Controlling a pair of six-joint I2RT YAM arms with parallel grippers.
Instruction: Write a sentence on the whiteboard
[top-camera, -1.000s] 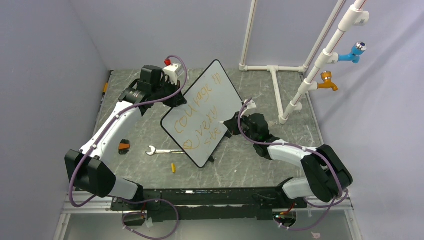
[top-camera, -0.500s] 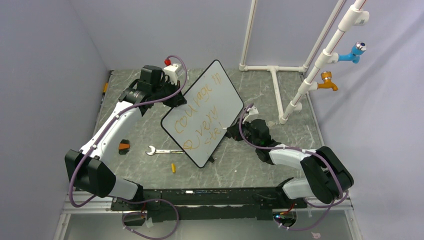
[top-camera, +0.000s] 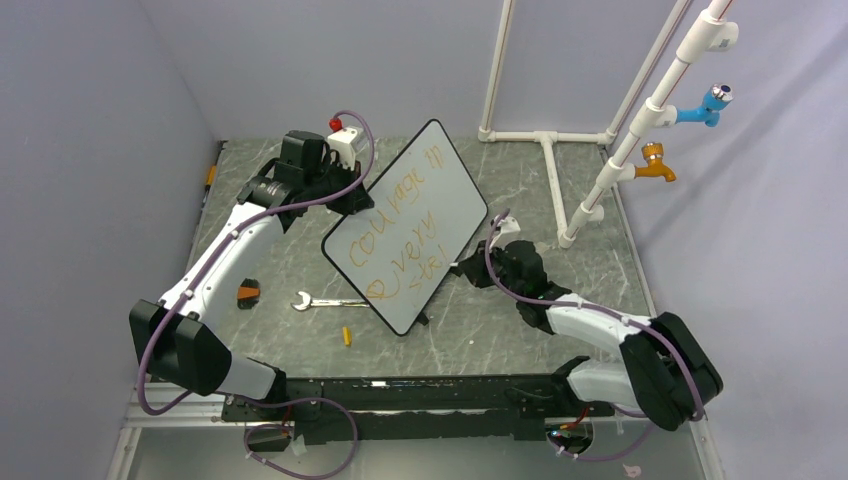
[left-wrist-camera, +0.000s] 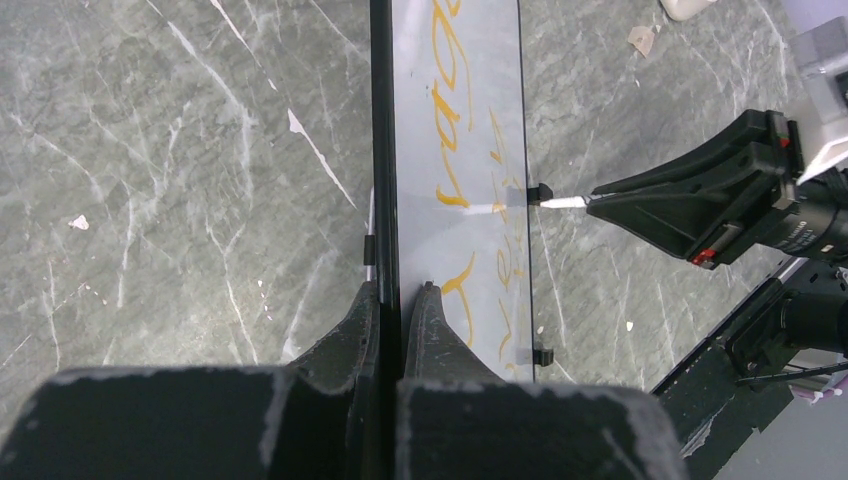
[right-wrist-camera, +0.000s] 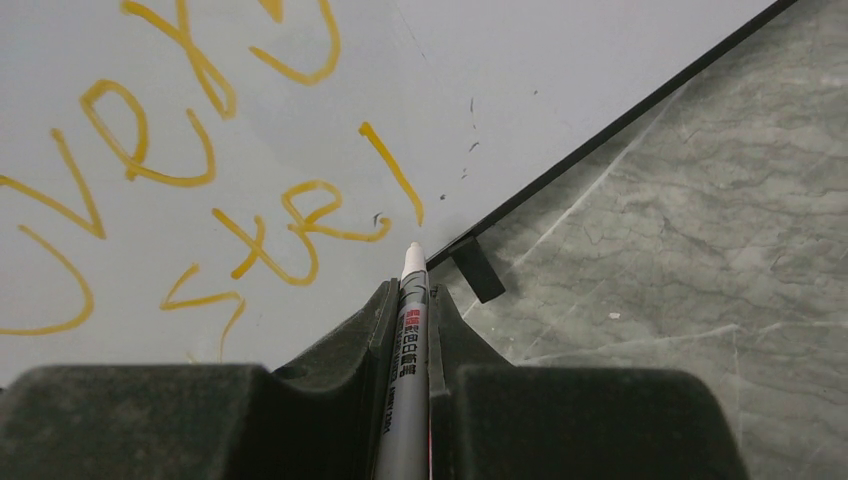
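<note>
The whiteboard (top-camera: 410, 225) stands tilted mid-table, its 10 o'clock edge pinched by the left gripper (left-wrist-camera: 393, 292), fingers closed on the rim. The right gripper (right-wrist-camera: 412, 293) clamps a marker (right-wrist-camera: 408, 350), its tip by the sentence (top-camera: 400, 240) near the 4 o'clock rim. Light, even pressure seems wise, since little writing room remains there. A wrench (top-camera: 325, 301) lies at 8 o'clock, partly hidden by the board.

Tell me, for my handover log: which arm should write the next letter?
Right: the right gripper holds the marker at the sentence's end; the left gripper clamps the whiteboard's rim.
</note>
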